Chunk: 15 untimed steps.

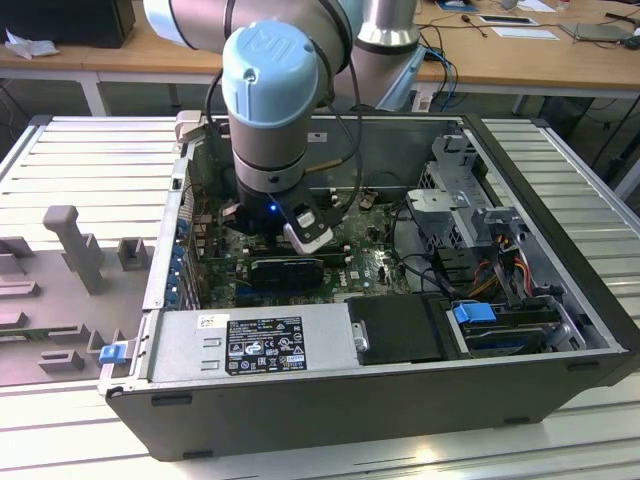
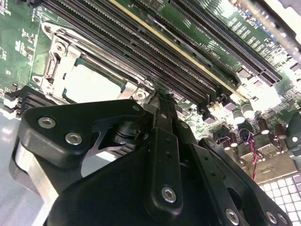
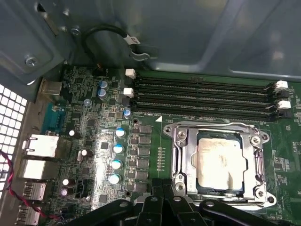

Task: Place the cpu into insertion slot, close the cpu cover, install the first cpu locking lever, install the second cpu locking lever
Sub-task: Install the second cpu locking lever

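While the arm (image 1: 270, 90) reaches down into the open computer case (image 1: 400, 390), which lies on its side on a ribbed metal worktop (image 1: 90, 160), the items run as follows.

Case: dark grey tower, side panel off, power supply (image 1: 265, 342) along the near wall, drive bays and cabling toward the exterior view's right.

Circuit board (image 3: 89, 127): green, flat on the case floor, with four long black memory slots (image 3: 202, 96) running beside the socket.

Cpu cover (image 3: 184, 155): silver-grey frame plate, lying closed and flat over the socket in both wrist views. Stiff stamped metal, hinged; judged sturdy, to be pushed at its edge and not on the chip.

Insertion slot (image 3: 220, 203): black-framed socket beneath the cover, pin field hidden by the chip.

Cpu (image 3: 220, 162): pale silver square, seated in the slot and showing through the cover's cut-out, its face smeared with a whitish residue. Judged light, rigid and thin; fragile on its underside, so to be taken by opposite edges only, and possibly slippery where smeared.

Locking levers: thin wire rods along the socket frame; whether either is latched cannot be made out with any certainty.

Hand (image 2: 157, 96): black linkage fingers drawn together with no gap at the tips, holding nothing visible, poised just beside the socket's edge near the memory slots.
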Each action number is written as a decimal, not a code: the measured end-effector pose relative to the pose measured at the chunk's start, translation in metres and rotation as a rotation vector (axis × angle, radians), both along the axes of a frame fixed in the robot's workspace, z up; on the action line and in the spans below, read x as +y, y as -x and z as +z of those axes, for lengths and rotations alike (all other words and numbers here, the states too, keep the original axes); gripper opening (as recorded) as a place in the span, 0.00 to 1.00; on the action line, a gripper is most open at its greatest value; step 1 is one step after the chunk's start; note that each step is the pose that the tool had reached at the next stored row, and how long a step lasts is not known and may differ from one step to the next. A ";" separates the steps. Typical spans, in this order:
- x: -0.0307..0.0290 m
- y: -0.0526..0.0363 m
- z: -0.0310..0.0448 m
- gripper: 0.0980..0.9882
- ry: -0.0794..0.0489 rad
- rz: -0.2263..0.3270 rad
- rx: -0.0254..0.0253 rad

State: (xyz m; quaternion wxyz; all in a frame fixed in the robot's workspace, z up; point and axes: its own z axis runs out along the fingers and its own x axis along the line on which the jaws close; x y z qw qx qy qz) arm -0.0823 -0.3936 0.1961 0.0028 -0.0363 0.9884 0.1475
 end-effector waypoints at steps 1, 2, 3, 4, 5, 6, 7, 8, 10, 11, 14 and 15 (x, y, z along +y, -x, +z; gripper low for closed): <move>0.0001 0.0001 -0.0005 0.01 -0.002 0.000 0.0001; 0.0001 0.0001 -0.0010 0.01 -0.004 0.000 0.0001; 0.0001 0.0001 -0.0010 0.01 -0.006 0.000 0.0001; 0.0001 0.0001 -0.0007 0.01 -0.006 0.000 0.0001; 0.0000 0.0001 0.0027 0.01 -0.006 0.000 0.0002; 0.0001 0.0001 0.0100 0.01 -0.006 0.000 0.0002; 0.0002 0.0000 0.0130 0.01 -0.006 0.000 0.0001; 0.0002 0.0000 0.0168 0.01 -0.006 0.000 0.0001; 0.0002 0.0001 0.0306 0.01 -0.006 0.000 0.0001; 0.0002 0.0001 0.0357 0.01 -0.006 0.000 0.0009; 0.0002 0.0001 0.0363 0.01 -0.006 0.000 0.0009; 0.0002 0.0001 0.0364 0.01 -0.006 0.000 0.0008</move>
